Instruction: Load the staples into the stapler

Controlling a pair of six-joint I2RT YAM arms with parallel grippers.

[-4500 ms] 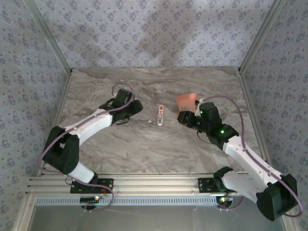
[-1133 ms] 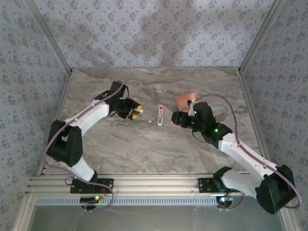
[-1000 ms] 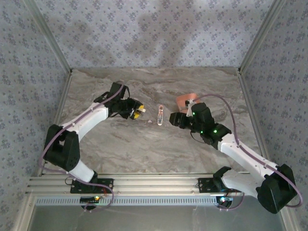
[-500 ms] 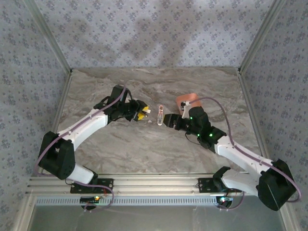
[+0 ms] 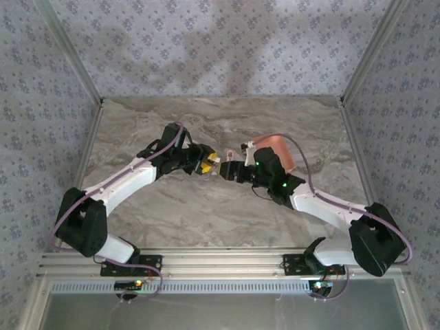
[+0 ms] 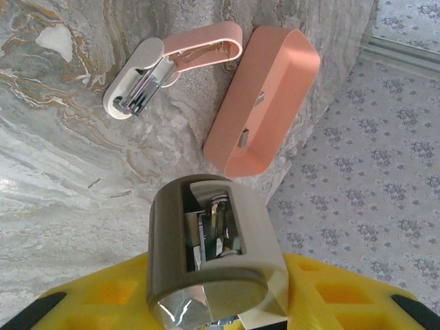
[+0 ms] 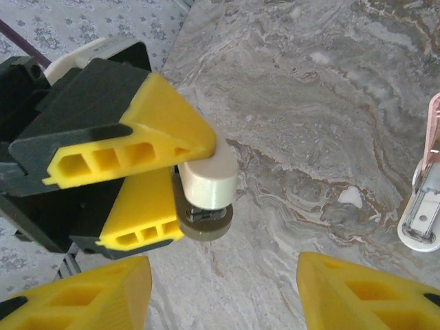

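Flowery wallpaper [image 5: 206, 48] covers the walls around a marble-look table [image 5: 199, 220]. We see both arms reach in from the near edge and bend toward each other, so the two pincers meet nose to nose over the middle of the table. The left gripper [image 5: 208, 162] is clamped on a small grey and white piece [image 7: 206, 184], held up off the table. Shiny bits sit in its slot. They may be staples, but we cannot tell. The right gripper [image 7: 223, 295] faces that piece with its yellow fingers spread wide and nothing between them. On the table lies the stapler [image 6: 168, 69], swung open, its pink top lifted away from its white base. Just beside it rests a salmon tray [image 6: 265, 103]. We see two small grey marks on the tray.
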